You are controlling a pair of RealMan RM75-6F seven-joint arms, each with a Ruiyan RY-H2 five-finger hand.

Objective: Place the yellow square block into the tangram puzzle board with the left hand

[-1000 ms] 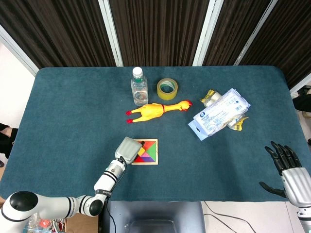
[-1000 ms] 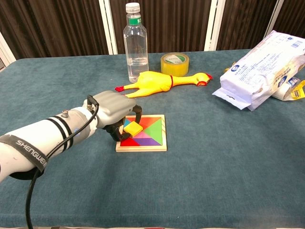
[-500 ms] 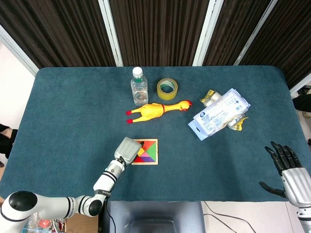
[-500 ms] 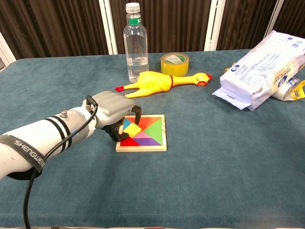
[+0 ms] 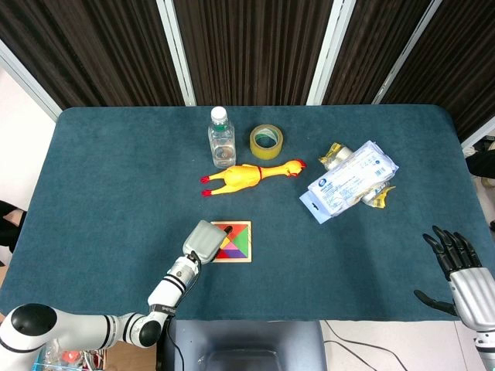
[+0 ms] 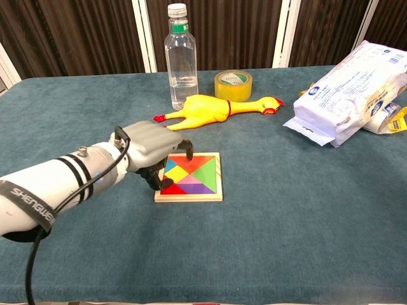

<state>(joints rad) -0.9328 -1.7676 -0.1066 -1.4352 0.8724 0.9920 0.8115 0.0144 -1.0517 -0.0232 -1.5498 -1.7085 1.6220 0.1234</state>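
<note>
left robot hand [image 6: 152,152]: hovering at the left edge of the tangram puzzle board [image 6: 191,177], fingers curled down, nothing in them as far as i can see
yellow square block [image 6: 174,171]: sitting flat in the board's left-middle slot, just under the left robot hand's fingertips [image 6: 189,148], looks flush with the other coloured pieces
tangram puzzle board: flat on the counter [image 6: 286,210], right beside the left robot hand
right robot hand [image 5: 458,264]: way off from the board at the counter's near right corner, fingers spread, holding nothing
rubber chicken [image 6: 216,107]: lying just past the board from the left robot hand
water bottle [image 6: 180,57] and tape roll [image 6: 233,84]: further back, behind the chicken
white packet [image 6: 348,90]: far off to the right of the left robot hand
</note>
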